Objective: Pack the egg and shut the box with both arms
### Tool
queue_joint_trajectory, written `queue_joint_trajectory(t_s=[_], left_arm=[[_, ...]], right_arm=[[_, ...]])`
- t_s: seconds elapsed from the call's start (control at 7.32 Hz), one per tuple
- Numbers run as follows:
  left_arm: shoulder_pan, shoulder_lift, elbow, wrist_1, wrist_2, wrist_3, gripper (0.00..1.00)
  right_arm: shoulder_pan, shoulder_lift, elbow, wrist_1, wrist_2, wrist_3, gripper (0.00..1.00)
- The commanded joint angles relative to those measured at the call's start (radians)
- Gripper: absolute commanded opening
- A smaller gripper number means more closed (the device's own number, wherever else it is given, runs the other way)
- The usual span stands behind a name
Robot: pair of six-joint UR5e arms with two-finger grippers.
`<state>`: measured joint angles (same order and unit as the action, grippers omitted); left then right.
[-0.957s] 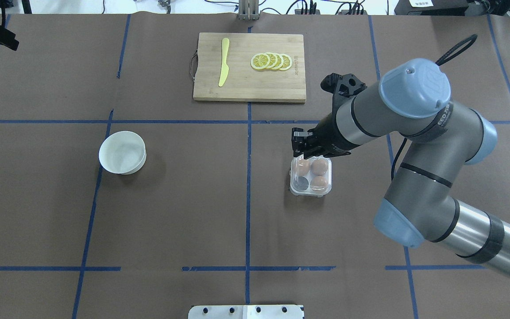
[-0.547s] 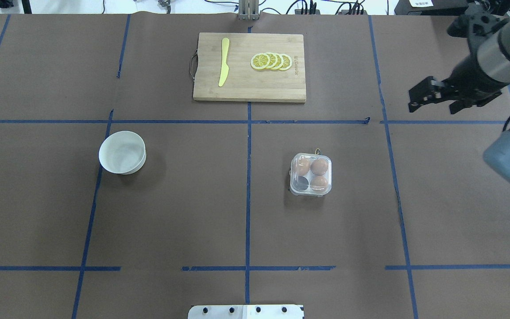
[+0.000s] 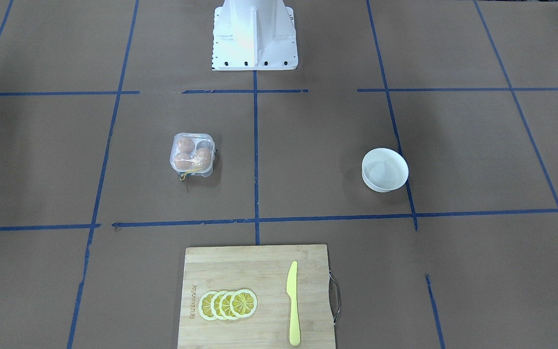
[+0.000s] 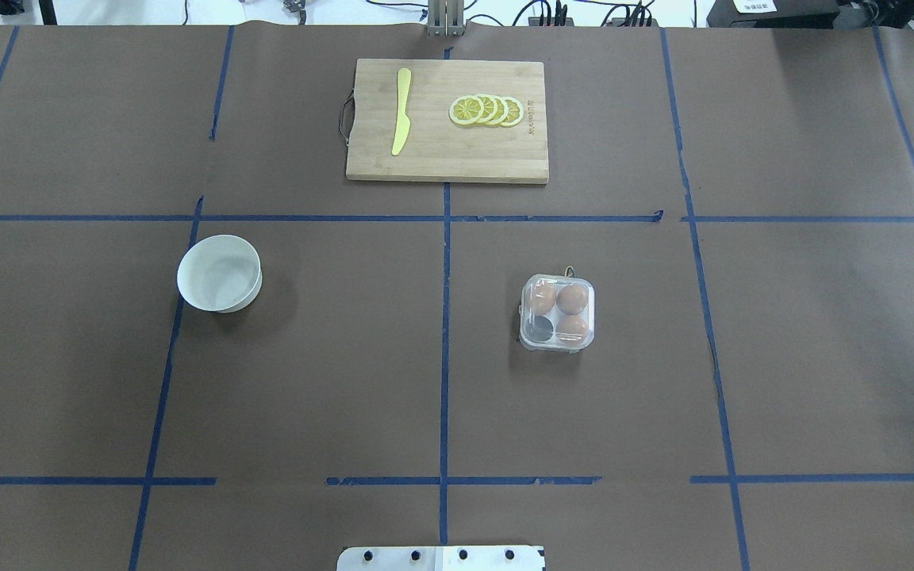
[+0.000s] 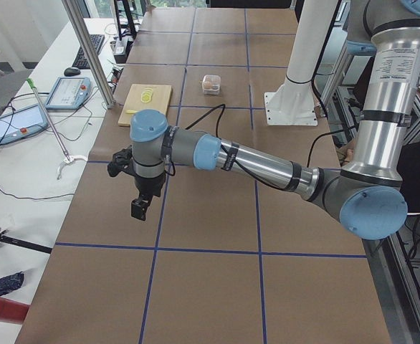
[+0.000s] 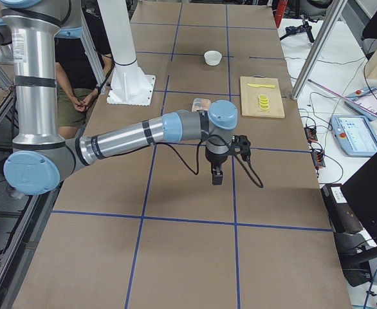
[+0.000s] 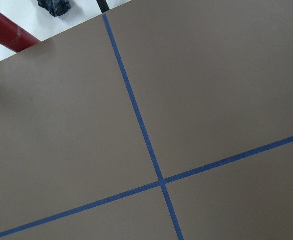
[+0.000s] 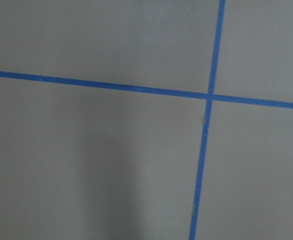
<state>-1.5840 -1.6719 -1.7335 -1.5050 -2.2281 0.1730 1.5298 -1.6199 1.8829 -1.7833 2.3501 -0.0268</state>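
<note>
The clear box point(image 4: 556, 343) stands right of the table's middle, its lid down over the cells. Three orange-brown eggs lie in it; one egg point(image 4: 573, 297) is in the far right cell, and the near left cell is dark and empty. The box also shows in the front view point(image 3: 172, 162) with its yellow string point(image 3: 185, 174). Neither arm is in the overhead or front view. My left gripper point(image 5: 140, 208) hangs over bare table at the left end, far from the box. My right gripper point(image 6: 217, 175) hangs over bare table at the right end. I cannot tell whether either is open.
A white bowl point(image 4: 219, 272) stands left of the middle. A wooden cutting board point(image 4: 447, 159) at the far edge holds lemon slices point(image 4: 486, 109) and a yellow knife point(image 4: 401, 111). The white pedestal base point(image 3: 255, 34) is at the near edge. Blue tape lines cross the brown table cover.
My right arm has pulled away from over the box, to the right and out of the overhead view. The left arm's tip at the top left has also left that view.
</note>
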Motion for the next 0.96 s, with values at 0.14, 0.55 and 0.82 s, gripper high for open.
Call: queue_joint_trajectory(t_s=[0.14,0.55,0.82], left_arm=[[-0.007,0.046,0.144,-0.338,-0.012,0.005,1.0],[0.001,0.107,0.217,-0.324,-0.015,-0.007,1.0],[0.001,0.09,0.16,-0.056,-0.039,-0.007,1.0]], right_arm=[[0.055,-0.06,-0.021,-0.004,-0.011,-0.028,1.0],[0.055,-0.071,-0.031,-0.005,-0.014,-0.031,1.0],[0.055,-0.068,-0.042,-0.005,-0.015,-0.031,1.0]])
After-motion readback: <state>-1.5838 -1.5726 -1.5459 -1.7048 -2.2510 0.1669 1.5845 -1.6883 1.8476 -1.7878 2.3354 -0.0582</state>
